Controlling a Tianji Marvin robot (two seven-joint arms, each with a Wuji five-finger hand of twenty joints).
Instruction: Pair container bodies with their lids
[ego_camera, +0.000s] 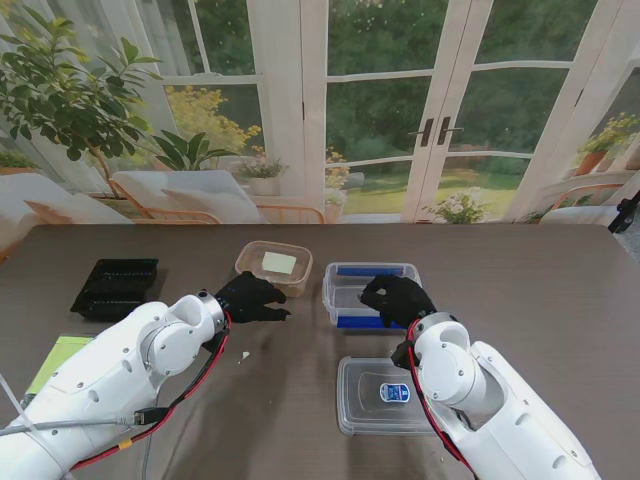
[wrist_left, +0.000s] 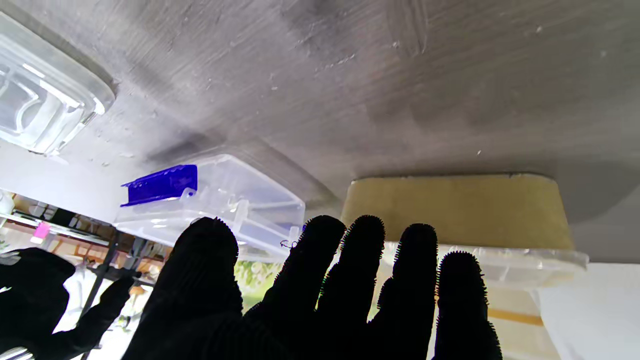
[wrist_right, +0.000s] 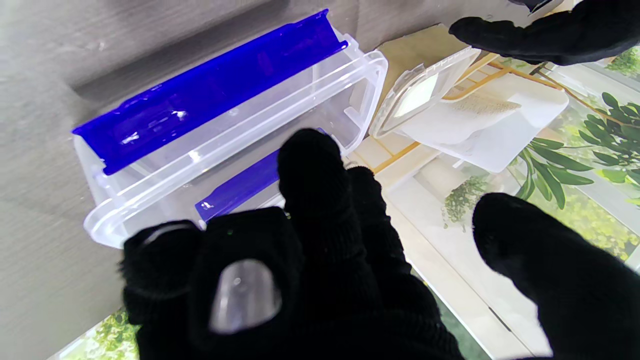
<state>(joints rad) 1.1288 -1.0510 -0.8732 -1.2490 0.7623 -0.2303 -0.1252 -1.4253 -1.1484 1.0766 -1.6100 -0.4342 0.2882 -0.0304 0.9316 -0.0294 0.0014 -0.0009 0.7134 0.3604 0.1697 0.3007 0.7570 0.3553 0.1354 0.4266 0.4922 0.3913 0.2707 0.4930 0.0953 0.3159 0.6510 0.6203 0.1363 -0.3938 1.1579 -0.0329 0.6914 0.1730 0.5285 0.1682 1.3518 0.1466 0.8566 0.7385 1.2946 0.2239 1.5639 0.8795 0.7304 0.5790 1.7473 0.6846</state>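
Right hand (ego_camera: 397, 298) rests over the clear blue-latched container (ego_camera: 371, 294), fingers nearly closed. Left hand (ego_camera: 251, 297), fingers apart, hovers beside the tan container (ego_camera: 274, 266).

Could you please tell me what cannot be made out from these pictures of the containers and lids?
- Whether the right robot hand touches the blue-clipped container: stand view, the hand covers its near edge.
- The far blue clip: right wrist view, fingers hide part of it.
- The label's text on the clear lid: stand view, too small.
- The tan container's lid: left wrist view, fingers block it.
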